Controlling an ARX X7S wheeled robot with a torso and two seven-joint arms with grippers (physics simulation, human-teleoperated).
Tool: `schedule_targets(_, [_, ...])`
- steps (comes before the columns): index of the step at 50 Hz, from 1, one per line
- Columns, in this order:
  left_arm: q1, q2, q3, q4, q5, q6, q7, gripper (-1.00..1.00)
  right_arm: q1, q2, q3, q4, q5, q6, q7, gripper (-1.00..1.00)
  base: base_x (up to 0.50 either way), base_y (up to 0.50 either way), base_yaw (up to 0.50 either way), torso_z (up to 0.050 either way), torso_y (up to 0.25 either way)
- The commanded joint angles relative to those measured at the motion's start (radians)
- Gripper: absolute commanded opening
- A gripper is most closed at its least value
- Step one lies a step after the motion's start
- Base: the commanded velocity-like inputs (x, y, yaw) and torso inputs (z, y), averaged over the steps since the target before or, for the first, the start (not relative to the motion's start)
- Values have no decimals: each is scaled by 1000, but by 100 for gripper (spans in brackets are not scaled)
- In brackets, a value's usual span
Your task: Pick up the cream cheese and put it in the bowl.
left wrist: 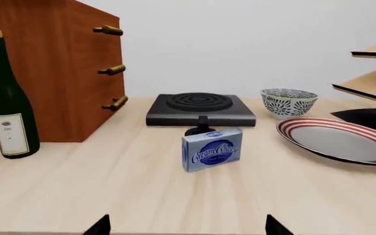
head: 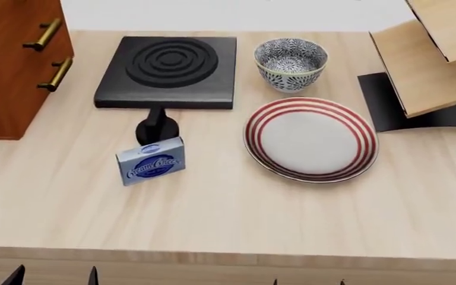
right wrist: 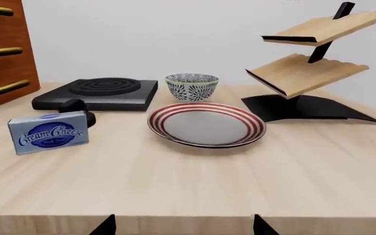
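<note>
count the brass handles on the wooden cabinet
3, seen in the left wrist view on the cabinet front: top, middle, bottom. The head view shows only two; more could be out of frame.

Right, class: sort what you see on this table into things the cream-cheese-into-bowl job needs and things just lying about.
Needed for the job:
cream cheese
bowl

Just lying about:
red-ringed plate
black hotplate
wine bottle
wooden drawer cabinet
two-tier wooden rack
</note>
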Motion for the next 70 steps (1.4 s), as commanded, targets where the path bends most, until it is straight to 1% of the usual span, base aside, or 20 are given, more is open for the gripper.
schedule_targets(1, [-2, -7, 9, -8, -5, 10, -10, 100, 1, 7, -9, 8, 2, -10, 13, 100, 273, 0, 0, 0, 0])
schedule_targets(43, [-4, -30, 39, -8, -22, 20, -43, 100, -6, 32, -31, 7, 25, -27, 42, 100, 270, 0, 0, 0, 0])
schedule_targets(70, [-6, -44, 54, -8, -36, 25, -57, 100, -3, 43, -43, 6, 43, -27, 58, 100, 169, 0, 0, 0, 0])
